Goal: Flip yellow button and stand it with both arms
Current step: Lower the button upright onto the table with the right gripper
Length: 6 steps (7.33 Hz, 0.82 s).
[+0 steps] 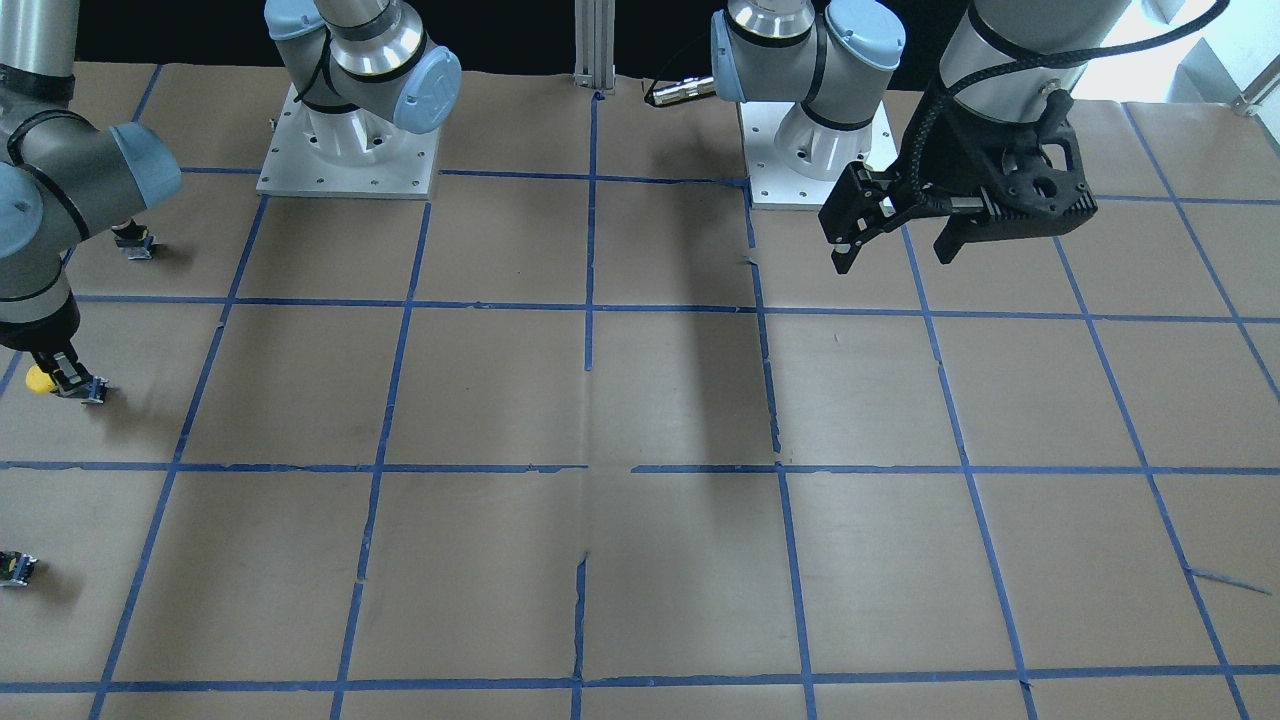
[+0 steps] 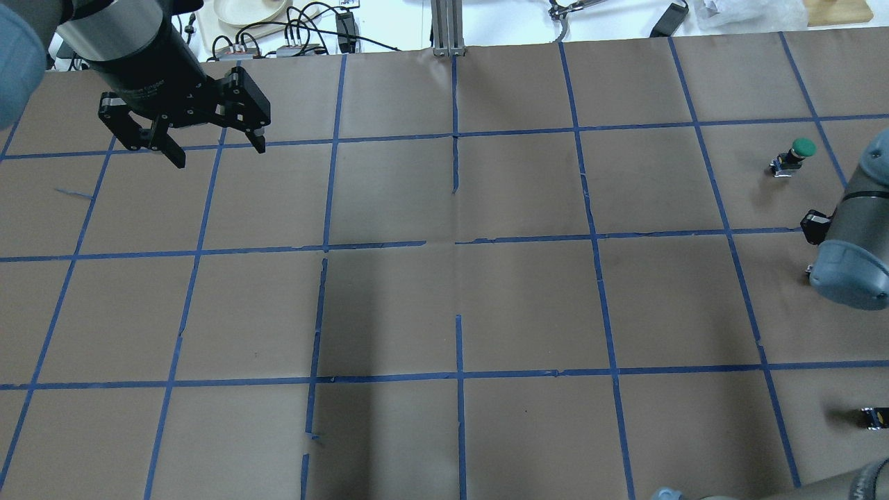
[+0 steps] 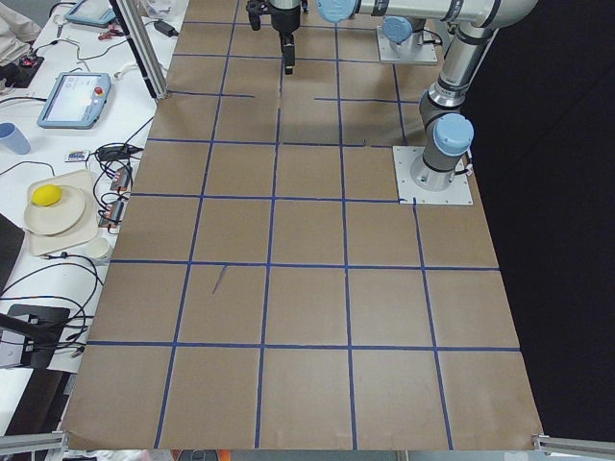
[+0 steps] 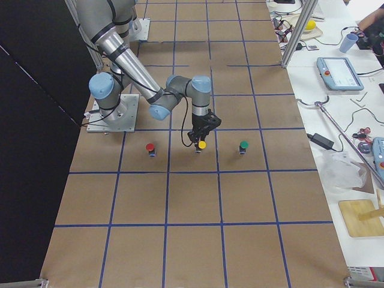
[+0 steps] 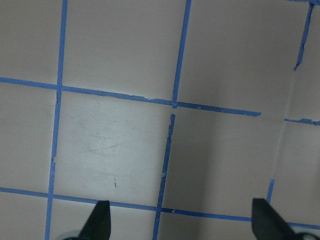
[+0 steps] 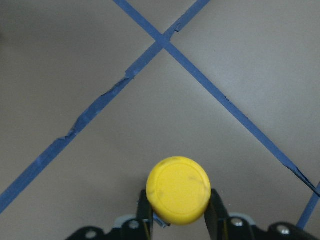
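Yellow button point(image 6: 178, 190) was clamped between the fingers point(image 6: 216, 212) of the right gripper point(image 1: 66, 378), cap facing the wrist camera, body hidden behind it. From overhead, the bent right arm point(image 2: 851, 257) covered most of it. It was low at the table point(image 1: 680, 400)'s right end, between the red button point(image 4: 150, 147) and green button point(image 4: 243, 146); contact with the paper unclear. The left gripper point(image 2: 219, 154) hovered far off, jaws spread wide, holding nothing.

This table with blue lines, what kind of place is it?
Probably a robot lab: two arms bolted to the table, a yellow button in the right end effector, and a teach pendant on the side bench.
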Motion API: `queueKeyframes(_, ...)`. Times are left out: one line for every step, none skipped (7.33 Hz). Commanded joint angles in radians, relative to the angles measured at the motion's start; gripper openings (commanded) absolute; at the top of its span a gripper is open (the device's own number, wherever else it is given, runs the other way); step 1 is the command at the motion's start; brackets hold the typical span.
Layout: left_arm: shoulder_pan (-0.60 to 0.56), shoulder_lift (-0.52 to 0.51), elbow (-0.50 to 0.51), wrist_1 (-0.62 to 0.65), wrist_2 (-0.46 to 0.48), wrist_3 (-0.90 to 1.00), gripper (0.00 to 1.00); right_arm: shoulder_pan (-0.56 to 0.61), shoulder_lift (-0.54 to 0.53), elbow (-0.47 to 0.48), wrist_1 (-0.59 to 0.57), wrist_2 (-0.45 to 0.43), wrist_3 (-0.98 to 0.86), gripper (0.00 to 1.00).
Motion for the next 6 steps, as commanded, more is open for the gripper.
queueKeyframes(0.001,0.000,0.002,-0.001,0.000,0.000,1.00,0.000,0.001,0.000,0.001,0.001,0.000,0.98)
queueKeyframes(0.002,0.000,0.002,-0.001,0.000,0.000,1.00,0.000,-0.008,0.003,0.014,0.009,-0.001,1.00)
queueKeyframes(0.004,0.000,0.002,0.001,0.000,0.000,1.00,0.000,-0.010,0.003,0.033,0.010,-0.015,1.00)
queueKeyframes(0.002,0.000,0.004,0.001,0.000,0.000,1.00,0.000,-0.025,-0.008,0.075,0.015,-0.081,1.00)
queueKeyframes(0.004,0.000,0.007,0.001,0.000,0.000,1.00,0.003,-0.063,-0.014,0.123,0.074,-0.093,1.00)
queueKeyframes(0.004,-0.002,0.010,0.001,0.000,0.000,1.00,0.003,-0.118,-0.045,0.236,0.117,-0.093,1.00)
